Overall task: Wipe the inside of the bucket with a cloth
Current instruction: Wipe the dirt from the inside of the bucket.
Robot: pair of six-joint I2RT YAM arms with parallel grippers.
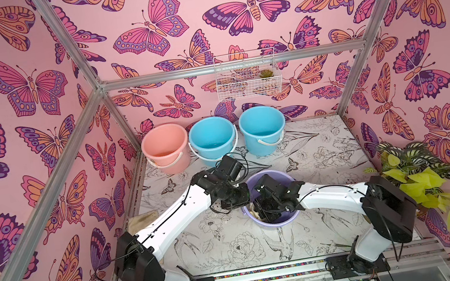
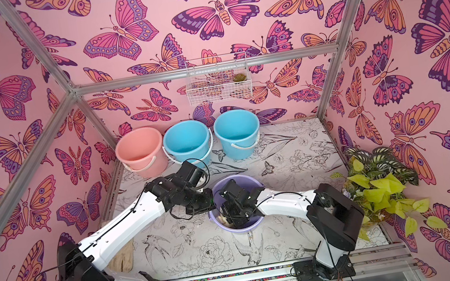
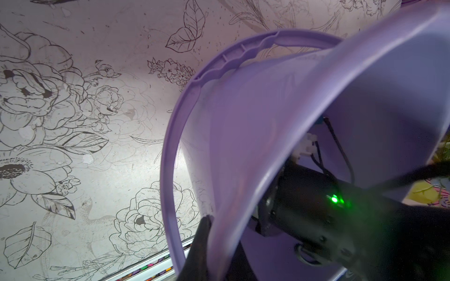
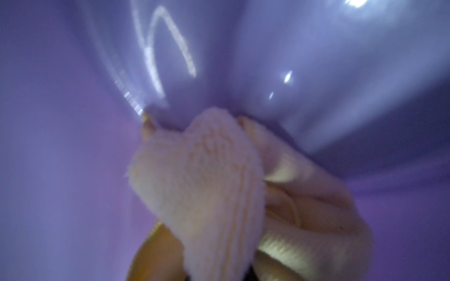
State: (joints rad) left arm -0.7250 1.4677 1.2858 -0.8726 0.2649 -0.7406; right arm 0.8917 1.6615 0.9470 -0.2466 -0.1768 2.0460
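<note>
- In both top views, the purple bucket (image 1: pixel 275 223) (image 2: pixel 243 228) is sitting mid-table (image 1: pixel 234 251). The left gripper (image 1: pixel 243 203) is pinching its rim. The right gripper (image 1: pixel 265 215) is reaching inside, beside the cloth (image 1: pixel 254 214).
- In the left wrist view, the jaws are clamping the bucket wall (image 3: pixel 255 133) between them.
- In the right wrist view, the cloth (image 4: pixel 202 170) is bunching against the bucket's inside. The right gripper is closed on it, with its fingers hidden.

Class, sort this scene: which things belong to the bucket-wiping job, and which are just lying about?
Job: purple bucket, pale yellow cloth, left end effector, right end effector.
Lying about: pink bucket, two blue buckets, tan rag, plant, wire basket.
</note>
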